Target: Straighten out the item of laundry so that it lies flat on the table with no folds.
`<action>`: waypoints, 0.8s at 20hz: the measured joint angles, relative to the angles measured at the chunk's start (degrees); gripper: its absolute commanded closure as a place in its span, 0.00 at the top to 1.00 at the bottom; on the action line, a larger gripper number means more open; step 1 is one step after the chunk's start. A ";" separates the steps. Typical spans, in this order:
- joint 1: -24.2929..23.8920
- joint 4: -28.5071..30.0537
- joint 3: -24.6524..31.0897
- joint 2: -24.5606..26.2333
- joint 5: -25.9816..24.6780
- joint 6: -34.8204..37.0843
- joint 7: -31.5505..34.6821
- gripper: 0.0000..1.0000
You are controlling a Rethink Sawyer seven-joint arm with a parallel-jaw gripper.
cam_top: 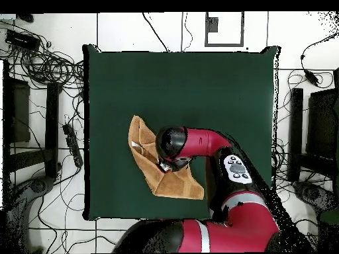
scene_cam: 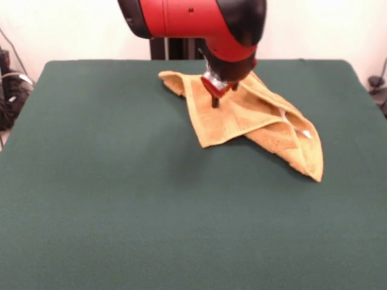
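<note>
One orange-tan terry towel (scene_cam: 254, 118) lies crumpled on a broad table (scene_cam: 121, 211) draped in plain dark green cloth, whose smooth, matte surface fills the near half of the front view with nothing on it. Farther back, the towel sits toward the table's far side, right of centre, folded over itself into overlapping triangular flaps: one pointed corner reaches toward the camera at the lower right, a second blunt point hangs below the middle, and a rumpled corner trails to the left. Its looped pile looks soft and nubby, a flat woven band runs along one folded edge, and a small white tag (scene_cam: 306, 134) shows near the right-hand fold. Over the towel's upper part hangs the gripper (scene_cam: 215, 99), a short dark tip beneath a red-and-silver wrist on the glossy red and black arm (scene_cam: 199, 21); its fingers are spread, not pinching the cloth. From overhead, the towel (cam_top: 149, 165) forms a long tan wedge partly hidden beneath the arm's rounded head.
</note>
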 measured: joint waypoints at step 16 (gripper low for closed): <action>-1.56 1.37 -2.31 2.36 -0.86 -1.26 0.00 1.00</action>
